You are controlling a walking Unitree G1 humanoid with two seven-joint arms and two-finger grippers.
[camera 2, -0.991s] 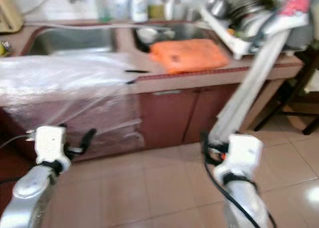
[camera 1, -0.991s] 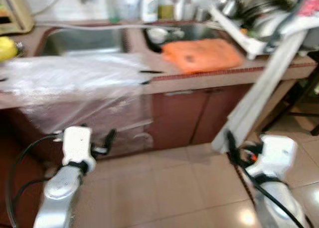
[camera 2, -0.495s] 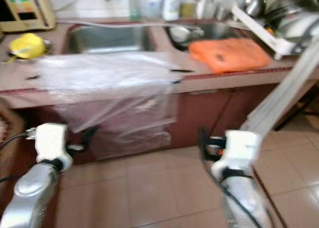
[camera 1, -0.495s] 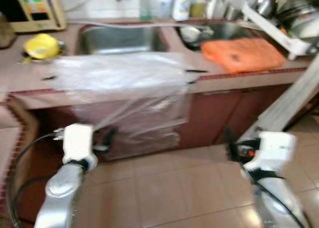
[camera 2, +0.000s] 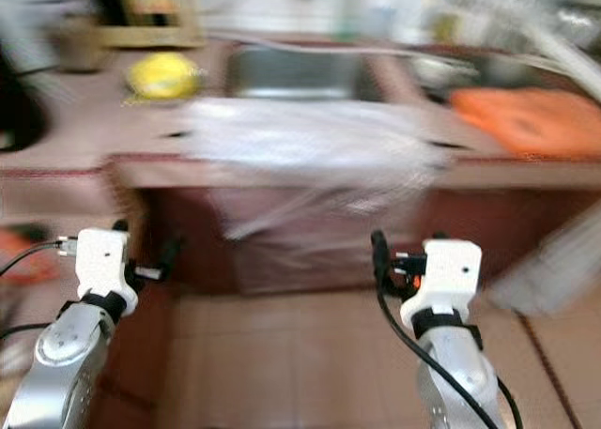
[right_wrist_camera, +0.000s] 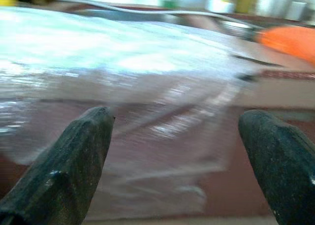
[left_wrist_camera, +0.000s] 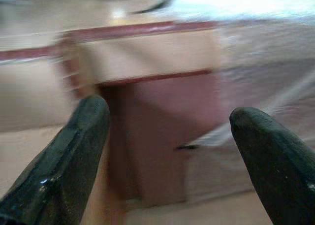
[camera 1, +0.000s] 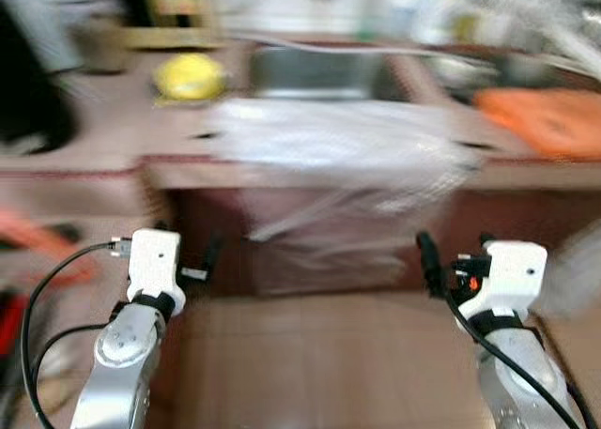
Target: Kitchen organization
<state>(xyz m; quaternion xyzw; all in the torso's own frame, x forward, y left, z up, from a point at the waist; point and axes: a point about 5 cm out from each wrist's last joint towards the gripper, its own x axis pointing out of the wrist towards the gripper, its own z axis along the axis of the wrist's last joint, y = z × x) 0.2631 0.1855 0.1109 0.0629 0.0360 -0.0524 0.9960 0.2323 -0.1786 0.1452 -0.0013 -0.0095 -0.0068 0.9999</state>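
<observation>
The jaws of both grippers stand wide apart and hold nothing. The left gripper (camera 1: 208,256) hangs at about 8 o'clock in the head view, over the tiled floor (camera 1: 310,363) in front of the cabinet; in the left wrist view its fingers (left_wrist_camera: 74,151) frame the brown cabinet front and the tabletop's edge. Both eye views are heavily blurred.

On the brown tabletop (camera 1: 103,129), at about 11 o'clock, lies a yellow object (camera 1: 191,76), too blurred to name. Just right of it is the steel sink (camera 1: 319,70). In front of the sink a clear plastic sheet (camera 1: 347,143) covers the tabletop and drapes over its edge, down the cabinet (camera 2: 310,241) front. At about 2 o'clock an orange cloth (camera 1: 545,121) lies on the tabletop, well apart from the yellow object.

The right gripper (camera 1: 427,255) hangs at about 4 o'clock, level with the left one; the right wrist view looks between its fingers (right_wrist_camera: 74,166) at the hanging plastic sheet.
</observation>
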